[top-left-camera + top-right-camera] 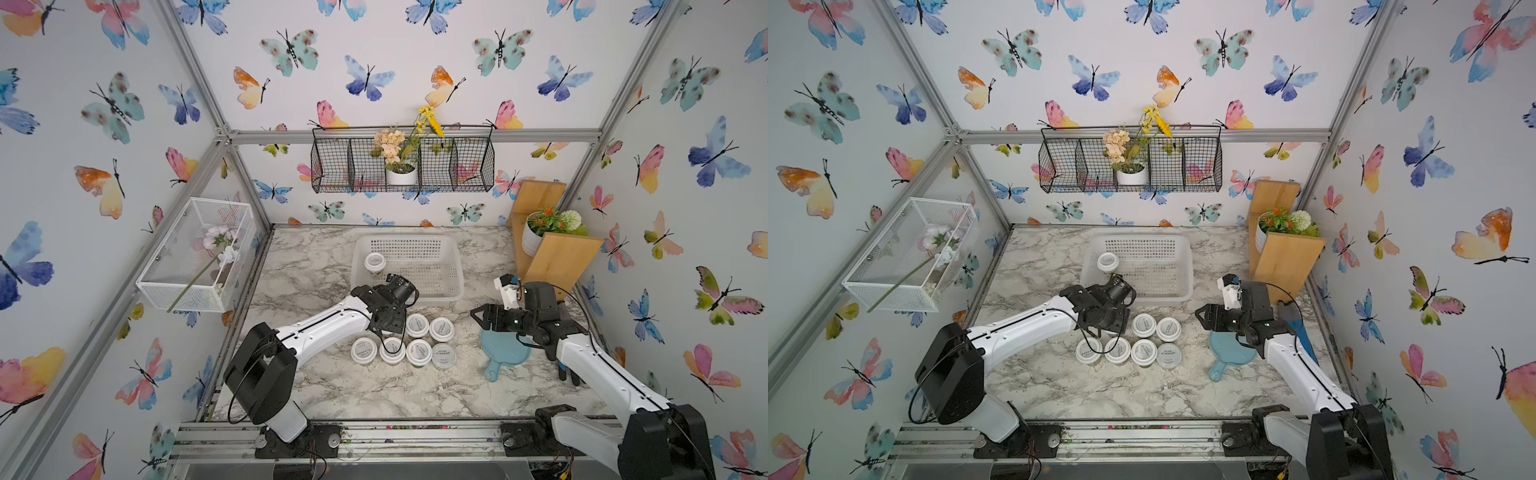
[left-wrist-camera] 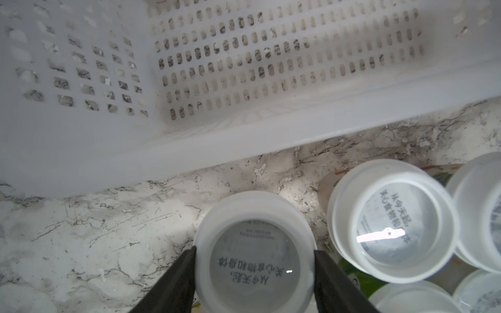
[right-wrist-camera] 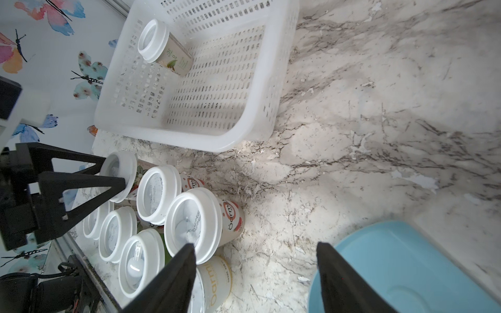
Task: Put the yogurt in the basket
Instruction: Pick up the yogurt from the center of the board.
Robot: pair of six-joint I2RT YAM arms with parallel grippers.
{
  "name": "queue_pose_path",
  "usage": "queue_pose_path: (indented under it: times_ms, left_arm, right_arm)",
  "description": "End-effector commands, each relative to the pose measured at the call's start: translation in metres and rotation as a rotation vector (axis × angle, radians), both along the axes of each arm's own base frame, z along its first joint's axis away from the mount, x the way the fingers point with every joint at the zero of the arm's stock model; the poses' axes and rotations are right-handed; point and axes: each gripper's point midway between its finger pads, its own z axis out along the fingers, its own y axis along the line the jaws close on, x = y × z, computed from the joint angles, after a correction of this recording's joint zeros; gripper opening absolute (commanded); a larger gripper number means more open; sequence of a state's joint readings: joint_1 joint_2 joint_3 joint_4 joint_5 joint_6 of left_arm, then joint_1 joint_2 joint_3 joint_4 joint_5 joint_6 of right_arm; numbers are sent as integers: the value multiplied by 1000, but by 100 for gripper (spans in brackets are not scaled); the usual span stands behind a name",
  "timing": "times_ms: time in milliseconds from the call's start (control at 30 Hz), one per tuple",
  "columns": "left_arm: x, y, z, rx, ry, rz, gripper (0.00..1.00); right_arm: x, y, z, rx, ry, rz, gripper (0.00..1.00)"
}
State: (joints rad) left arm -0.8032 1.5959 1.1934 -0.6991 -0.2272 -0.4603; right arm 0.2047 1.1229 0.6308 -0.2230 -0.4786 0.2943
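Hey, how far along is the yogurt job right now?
One jar sits in the basket. The left gripper is closed around a second jar beside the basket, not yet lifted. Six more jars wait on the table; the right gripper hovers open, empty.

Marble table bearing basket, yogurt jars, blue board
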Motion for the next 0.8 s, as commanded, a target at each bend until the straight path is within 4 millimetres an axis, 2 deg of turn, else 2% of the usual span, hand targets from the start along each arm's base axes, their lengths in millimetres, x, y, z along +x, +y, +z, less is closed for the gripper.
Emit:
queue_pose_path:
  times_ms: [0, 467, 767]
  left_arm:
    - [0, 4, 30, 8, -48, -2, 66]
    - [-2, -21, 94, -52, -107, -65, 67]
    - [23, -37, 119, -28, -175, -80, 68]
  right_arm:
    - [-4, 3, -5, -3, 7, 21, 73]
    - [-3, 4, -7, -7, 15, 24, 73]
    - [-3, 5, -10, -11, 26, 28, 73]
